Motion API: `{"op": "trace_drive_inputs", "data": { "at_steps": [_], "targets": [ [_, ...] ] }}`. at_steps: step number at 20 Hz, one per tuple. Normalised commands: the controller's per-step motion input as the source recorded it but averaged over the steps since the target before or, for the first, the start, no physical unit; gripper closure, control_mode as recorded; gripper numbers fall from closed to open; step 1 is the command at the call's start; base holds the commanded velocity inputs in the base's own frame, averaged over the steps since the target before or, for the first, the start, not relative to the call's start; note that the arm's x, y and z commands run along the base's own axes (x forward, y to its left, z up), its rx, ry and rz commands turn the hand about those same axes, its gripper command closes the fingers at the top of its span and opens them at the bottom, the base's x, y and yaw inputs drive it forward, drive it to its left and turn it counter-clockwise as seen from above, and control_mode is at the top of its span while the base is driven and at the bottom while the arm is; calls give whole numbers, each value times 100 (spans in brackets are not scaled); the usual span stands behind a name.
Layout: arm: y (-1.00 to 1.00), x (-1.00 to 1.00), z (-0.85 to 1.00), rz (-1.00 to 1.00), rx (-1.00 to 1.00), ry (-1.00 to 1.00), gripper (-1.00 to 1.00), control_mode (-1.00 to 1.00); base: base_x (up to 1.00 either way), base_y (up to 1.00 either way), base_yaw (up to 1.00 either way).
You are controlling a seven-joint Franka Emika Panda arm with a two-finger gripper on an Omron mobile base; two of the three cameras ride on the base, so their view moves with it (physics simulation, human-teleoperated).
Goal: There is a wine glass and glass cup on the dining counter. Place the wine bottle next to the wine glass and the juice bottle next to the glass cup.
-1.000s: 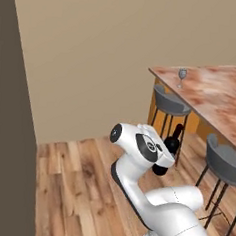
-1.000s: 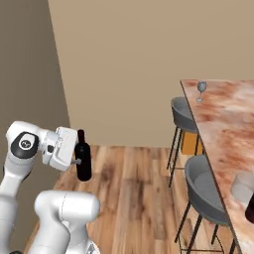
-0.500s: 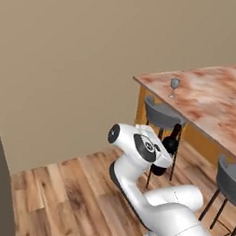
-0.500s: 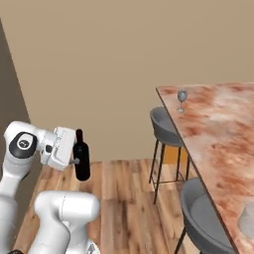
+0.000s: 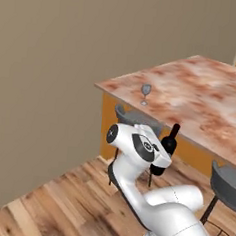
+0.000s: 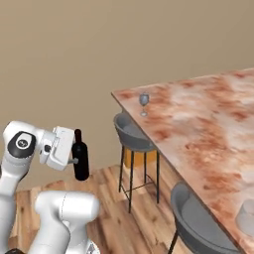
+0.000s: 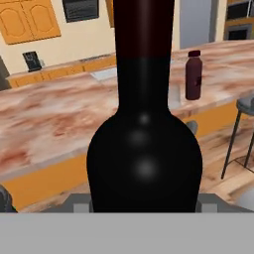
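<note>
**Wine bottle held clear of the counter**

The gripper point(image 6: 74, 159) is clamped on the wine bottle point(image 6: 80, 156) — upright, in the air, well short of the counter point(image 6: 208, 124). The wine glass point(image 6: 144, 103) stands near the counter's corner. The juice bottle point(image 7: 193, 75) stands on the counter — well apart from the glass.

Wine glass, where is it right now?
The wine glass stands upright near the corner of the dining counter, close to the edge above a grey stool.
</note>
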Motion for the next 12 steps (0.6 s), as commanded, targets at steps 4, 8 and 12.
{"op": "trace_drive_inputs", "data": {
  "at_steps": [4, 8, 12],
  "targets": [
    [0, 0, 0, 0, 0, 0, 100, 100, 62, 28, -49],
    [0, 0, 0, 0, 0, 0, 100, 100, 57, 29, -54],
    [0, 0, 0, 0, 0, 0, 100, 100, 50, 27, -61]
  ]
}}
